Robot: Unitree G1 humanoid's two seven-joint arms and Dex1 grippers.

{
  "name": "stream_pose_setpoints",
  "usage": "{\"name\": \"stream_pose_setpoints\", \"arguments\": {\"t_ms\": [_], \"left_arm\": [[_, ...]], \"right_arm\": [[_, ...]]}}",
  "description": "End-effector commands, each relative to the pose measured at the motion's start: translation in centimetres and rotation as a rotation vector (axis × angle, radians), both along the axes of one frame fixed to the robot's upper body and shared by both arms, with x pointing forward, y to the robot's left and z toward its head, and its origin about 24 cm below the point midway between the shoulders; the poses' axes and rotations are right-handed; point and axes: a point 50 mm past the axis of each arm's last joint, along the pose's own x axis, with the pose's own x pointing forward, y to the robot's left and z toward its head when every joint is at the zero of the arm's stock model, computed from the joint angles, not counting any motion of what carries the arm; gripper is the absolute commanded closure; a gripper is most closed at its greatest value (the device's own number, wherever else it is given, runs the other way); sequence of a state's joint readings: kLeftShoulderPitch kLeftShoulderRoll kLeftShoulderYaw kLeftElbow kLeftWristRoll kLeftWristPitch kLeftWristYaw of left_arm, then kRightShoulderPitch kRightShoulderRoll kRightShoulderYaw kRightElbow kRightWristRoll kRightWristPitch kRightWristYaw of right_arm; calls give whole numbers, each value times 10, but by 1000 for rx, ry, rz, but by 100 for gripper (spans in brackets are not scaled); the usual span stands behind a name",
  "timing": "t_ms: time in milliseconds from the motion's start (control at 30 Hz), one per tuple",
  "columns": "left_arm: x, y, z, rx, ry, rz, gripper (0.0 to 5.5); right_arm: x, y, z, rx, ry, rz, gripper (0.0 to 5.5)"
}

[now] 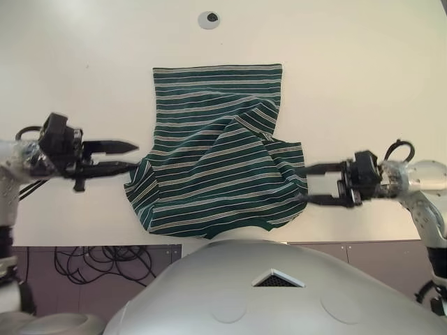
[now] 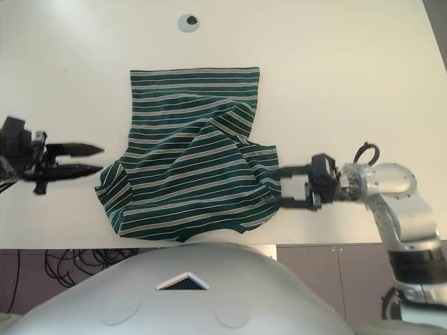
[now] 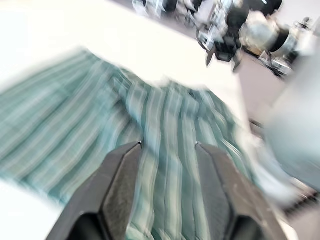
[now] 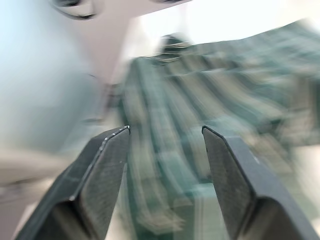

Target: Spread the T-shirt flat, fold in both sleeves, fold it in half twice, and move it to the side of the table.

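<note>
A dark green T-shirt [image 1: 213,150] with thin white stripes lies crumpled on the white table [image 1: 363,84], its far part flat and its near part bunched in folds. My left gripper [image 1: 133,157] hovers open at the shirt's left edge, its lower finger tip well above the cloth. My right gripper [image 1: 302,184] is open at the shirt's right near corner, with its fingertips [image 2: 282,202] at the fabric's edge. The wrist views show the striped cloth [image 3: 165,130] between open fingers [image 4: 107,165].
A small round grey grommet [image 1: 208,19] sits in the table at the far middle. The table's near edge [image 1: 84,244] runs just below the shirt, with cables [image 1: 105,262] on the floor beneath. Bare tabletop extends left, right and beyond the shirt.
</note>
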State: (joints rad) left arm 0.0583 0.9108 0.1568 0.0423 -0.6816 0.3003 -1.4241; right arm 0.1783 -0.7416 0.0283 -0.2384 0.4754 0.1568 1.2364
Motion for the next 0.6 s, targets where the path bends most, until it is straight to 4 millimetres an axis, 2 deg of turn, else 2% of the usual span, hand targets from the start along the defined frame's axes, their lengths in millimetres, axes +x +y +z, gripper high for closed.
{"name": "stream_pose_setpoints", "arguments": {"t_ms": [33, 133, 233, 300, 367, 467, 600], "left_arm": [[35, -24, -22, 133, -155, 128, 355], [56, -32, -58, 388, -229, 156, 355], [74, -33, -82, 622, -310, 167, 355], [85, -34, -92, 783, -400, 151, 355], [89, -33, -102, 939, -500, 98, 355], [91, -32, -110, 1014, -565, 86, 355], [95, -32, -108, 984, -614, 144, 355]], "right_arm": [[23, 5, -18, -138, -163, -87, 284], [29, 8, -34, -234, -220, -81, 284], [40, 0, -48, -377, -277, -133, 284], [39, -9, -57, -482, -288, -108, 284], [28, -16, -61, -530, -259, -40, 284], [9, -34, -58, -593, -183, 68, 284], [2, -49, -45, -625, -166, 73, 284]]}}
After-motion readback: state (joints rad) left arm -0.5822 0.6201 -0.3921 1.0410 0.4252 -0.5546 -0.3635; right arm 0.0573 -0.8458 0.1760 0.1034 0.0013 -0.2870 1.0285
